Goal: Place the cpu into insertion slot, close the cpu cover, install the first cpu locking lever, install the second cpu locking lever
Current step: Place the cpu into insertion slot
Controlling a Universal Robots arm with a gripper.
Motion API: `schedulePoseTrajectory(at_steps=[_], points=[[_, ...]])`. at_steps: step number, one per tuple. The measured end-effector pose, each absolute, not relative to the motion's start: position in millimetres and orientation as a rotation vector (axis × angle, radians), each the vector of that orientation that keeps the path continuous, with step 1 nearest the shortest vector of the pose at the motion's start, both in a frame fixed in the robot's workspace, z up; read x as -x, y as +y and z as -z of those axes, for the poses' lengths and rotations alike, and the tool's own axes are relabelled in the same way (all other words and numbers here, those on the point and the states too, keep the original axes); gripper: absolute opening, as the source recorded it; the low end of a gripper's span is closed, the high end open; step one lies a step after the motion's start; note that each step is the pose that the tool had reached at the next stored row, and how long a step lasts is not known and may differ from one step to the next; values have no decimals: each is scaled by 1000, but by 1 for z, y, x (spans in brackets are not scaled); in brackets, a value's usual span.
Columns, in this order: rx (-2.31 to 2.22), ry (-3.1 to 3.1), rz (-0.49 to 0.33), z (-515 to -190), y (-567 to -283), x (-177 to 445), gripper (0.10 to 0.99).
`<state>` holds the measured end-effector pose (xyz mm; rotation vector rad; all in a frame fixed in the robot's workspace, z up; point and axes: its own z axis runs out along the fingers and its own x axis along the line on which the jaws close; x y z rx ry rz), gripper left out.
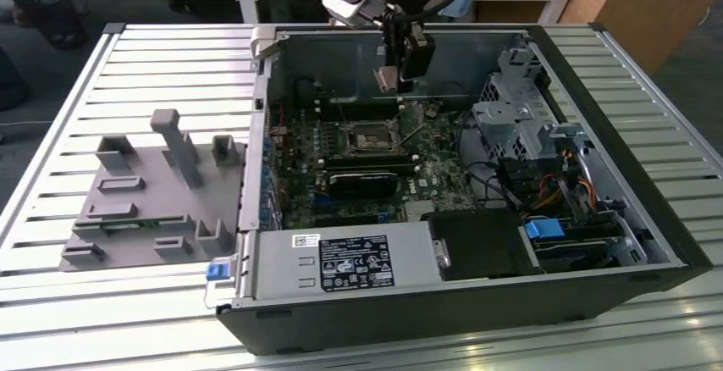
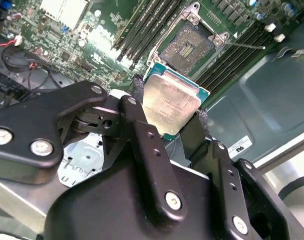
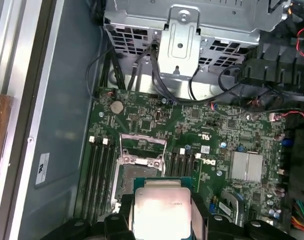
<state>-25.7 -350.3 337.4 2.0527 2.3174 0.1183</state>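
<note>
An open computer case (image 1: 452, 324) lies on its side on the slatted metal surface (image 1: 113, 74). Inside it sits a green motherboard (image 1: 435, 163), and the exterior view also shows a silvery power supply box (image 1: 328, 263) against the near wall and a metal drive cage (image 1: 510, 117) with loose cables on the exterior view's right. On the surface, at the exterior view's left of the case, stands a grey moulded fixture (image 1: 147, 197) with upright posts and shallow pockets.

The arm reaches down into the case from above, and the claw (image 1: 394, 80) hangs over the board, clear of it. Its two black fingers (image 2: 136, 107) are narrowed onto the cpu (image 2: 172, 102) and grip the chip by opposite edges, with the silvery face turned towards the second wrist camera. The first wrist view shows the same grip, the cpu (image 3: 162, 210) sitting between the fingers well above the board.

The insertion slot (image 2: 187, 44) lies bare on the motherboard, its dark recessed centre uncovered. In the first wrist view the cpu cover (image 3: 141, 160) is tipped up off the insertion slot (image 3: 124, 180) at one edge. Long black memory slots (image 3: 99, 170) run beside the socket. The chip is well above the socket and apart from it, not yet seated
</note>
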Motion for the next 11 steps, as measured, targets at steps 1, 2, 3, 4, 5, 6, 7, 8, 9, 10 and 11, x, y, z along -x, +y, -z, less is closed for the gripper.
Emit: schedulePoseTrajectory(at_steps=[1, 2, 3, 4, 5, 6, 7, 8, 9, 10, 11], points=[[-2054, 2316, -118, -336, -349, 26, 541], [-2056, 2315, -118, -334, -348, 27, 541], [-2057, 2313, -118, -332, -347, 27, 541], [-2060, 2310, -118, -330, -345, 28, 541], [-2067, 2303, -117, -328, -344, 28, 541], [-2079, 2291, -115, -326, -344, 28, 541], [-2094, 2276, -113, -325, -343, 28, 541], [-2109, 2260, -111, -323, -343, 28, 541], [-2123, 2246, -110, -322, -343, 28, 541], [-2135, 2234, -109, -320, -342, 28, 541], [-2143, 2226, -109, -318, -342, 28, 541]])
